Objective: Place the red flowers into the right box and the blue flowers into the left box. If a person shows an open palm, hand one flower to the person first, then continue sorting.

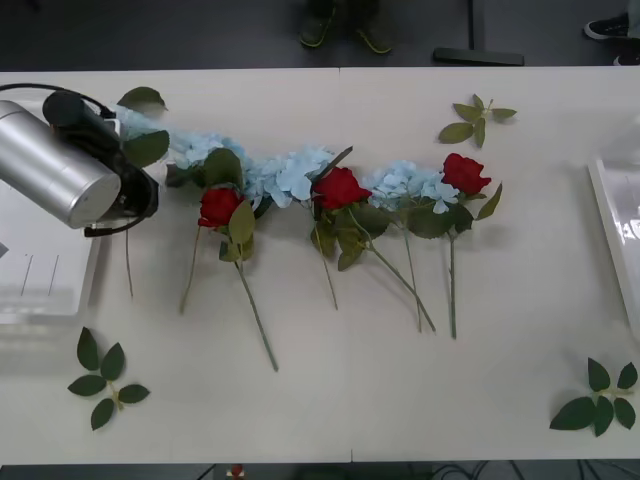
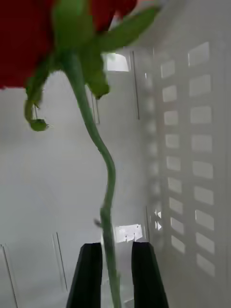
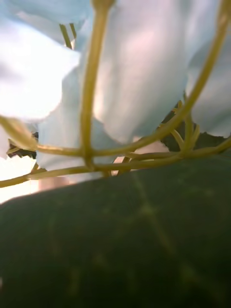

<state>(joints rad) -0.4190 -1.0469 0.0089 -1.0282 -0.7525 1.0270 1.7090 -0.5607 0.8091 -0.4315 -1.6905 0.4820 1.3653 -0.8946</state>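
At the table's left edge sits the left box, a white bin partly covered by the left arm's silver forearm. The left gripper is down at the left end of the flower row, by the leftmost blue flower and a large green leaf. From the left wrist, pale blue petals and thin yellow-green stalks sit right against the lens above a dark green leaf; whether the left fingers are spread or pressed together I cannot tell.

The row runs across the middle of the table, blooms toward the far side and stems toward the robot. After the first blue head comes a second blue flower, then a red flower, a third blue flower, a second red flower, a fourth blue flower, and a third red flower. Neighbouring heads and leaves overlap. Loose leaf sprigs lie at the near left, near right and far right.

At the right edge is the rim of the right box. From the right wrist, the right gripper is releasing the green stem of another red flower from between its black fingers, over the white inside of the box.
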